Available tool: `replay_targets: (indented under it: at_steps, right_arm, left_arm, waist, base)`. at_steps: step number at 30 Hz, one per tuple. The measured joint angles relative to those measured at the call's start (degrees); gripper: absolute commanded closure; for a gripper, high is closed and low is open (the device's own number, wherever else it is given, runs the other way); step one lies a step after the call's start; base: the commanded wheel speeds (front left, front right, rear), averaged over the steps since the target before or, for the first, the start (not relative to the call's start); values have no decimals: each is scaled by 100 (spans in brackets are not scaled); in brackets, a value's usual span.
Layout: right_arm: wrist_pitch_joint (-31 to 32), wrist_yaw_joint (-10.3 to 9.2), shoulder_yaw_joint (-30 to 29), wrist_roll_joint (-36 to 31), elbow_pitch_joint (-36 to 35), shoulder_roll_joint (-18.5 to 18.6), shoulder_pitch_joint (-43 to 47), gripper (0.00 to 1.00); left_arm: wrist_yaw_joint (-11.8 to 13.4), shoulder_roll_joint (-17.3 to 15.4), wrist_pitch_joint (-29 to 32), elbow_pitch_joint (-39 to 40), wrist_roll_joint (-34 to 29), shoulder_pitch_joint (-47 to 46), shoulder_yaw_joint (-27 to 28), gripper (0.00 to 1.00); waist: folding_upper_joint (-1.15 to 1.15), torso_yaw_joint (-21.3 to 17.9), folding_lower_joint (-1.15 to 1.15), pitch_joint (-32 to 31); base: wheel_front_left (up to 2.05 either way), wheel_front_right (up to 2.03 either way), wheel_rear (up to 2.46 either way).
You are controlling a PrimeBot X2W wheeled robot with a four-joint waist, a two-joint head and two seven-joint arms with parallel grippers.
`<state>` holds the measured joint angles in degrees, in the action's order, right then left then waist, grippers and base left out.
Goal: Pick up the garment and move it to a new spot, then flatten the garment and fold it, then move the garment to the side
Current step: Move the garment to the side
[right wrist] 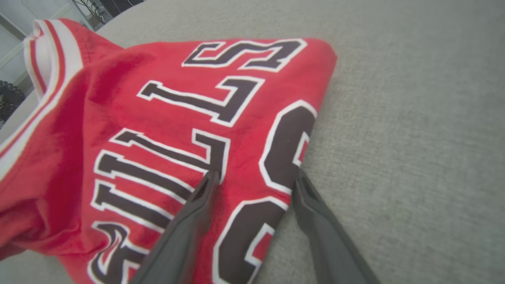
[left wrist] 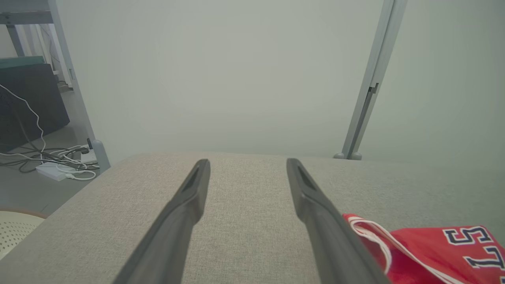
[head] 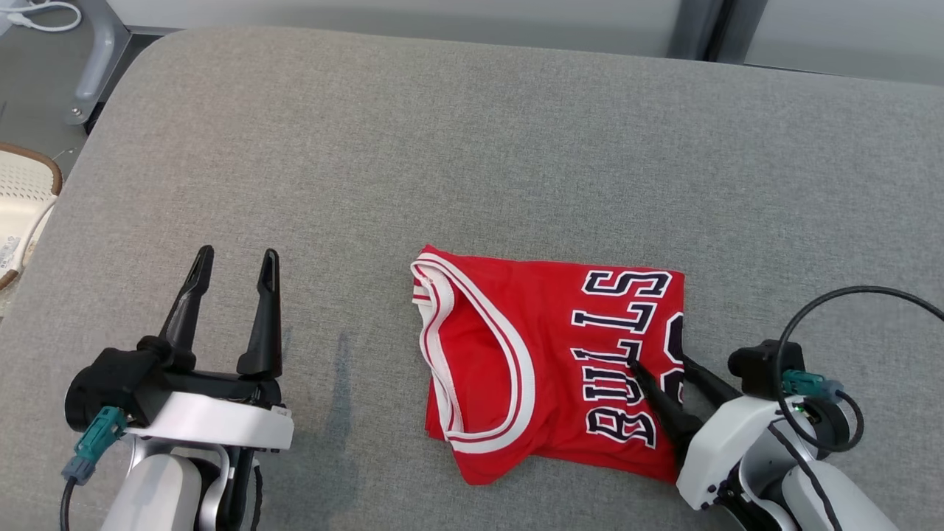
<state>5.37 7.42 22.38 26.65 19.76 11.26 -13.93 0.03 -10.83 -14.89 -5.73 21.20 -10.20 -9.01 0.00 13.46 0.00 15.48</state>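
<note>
**Right gripper straddles edge of folded red jersey**

Closest to the robot, the right gripper [head: 658,363] comes in at the jersey's near right corner with its two dark fingers spread apart, not pinched together. In the right wrist view one finger [right wrist: 197,213] lies on top of the red jersey [right wrist: 158,110], across the black-and-white lettering. The other runs just outside the jersey's right edge, over the grey cushion [right wrist: 414,118]. Whether its tip slips under the fabric cannot be told. The jaws stand open around that edge and are not clamped on it.

The jersey [head: 546,346] lies folded into a rough square, flat on the cushion [head: 472,147]. Its neck opening, trimmed in white and red, is on the side away from the right gripper. The word BULLS runs along the side nearer to it.

Well apart to the jersey's left, the left gripper [head: 237,254] hangs over bare cushion, fingers wide and pointing away from the robot, with nothing between them. In the left wrist view the left gripper [left wrist: 247,161] frames plain grey fabric [left wrist: 244,205], and the jersey [left wrist: 426,252] peeks in just beside one finger.

Past the jersey's far edge the cushion ends before a pale wall and a grey metal post [left wrist: 371,86]. Far off to the jersey's left, beyond the cushion, are a pale perforated chair [head: 22,199] and white cables [left wrist: 59,157] on the floor.
</note>
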Motion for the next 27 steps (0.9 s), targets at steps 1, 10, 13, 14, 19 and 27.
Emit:
replay_targets:
  at_steps: [1,10,13,14,19,27]
  right_arm:
    - [42,0,64,54,15,40,-51,100]
    - [93,9,613,134,-328,520,-397,100]
    - [132,9,689,-21,-679,759,-488,100]
    - [177,9,709,-99,-805,848,-495,100]
    - [452,8,676,-412,-1504,1372,-522,100]
    - [883,8,391,-619,-2305,1911,-433,100]
  left_arm:
    - [-5,12,0,9,-8,-18,24,0]
    - [-82,53,-1,99,-180,-23,222,0]
    - [-96,36,-1,151,-216,81,280,0]
    - [-97,15,-1,179,-234,91,299,0]
    - [-98,-105,-1,316,-307,178,358,0]
    - [-89,-255,123,547,-349,219,348,0]
  waist:
    - [0,-10,0,8]
    - [0,-298,0,-11]
    - [0,-510,0,-52]
    - [0,-594,0,-63]
    - [0,-1103,0,-103]
    - [0,-1946,0,-114]
  base:
    - [0,0,0]
    - [0,0,0]
    - [0,0,0]
    - [0,0,0]
    - [0,0,0]
    - [0,0,0]
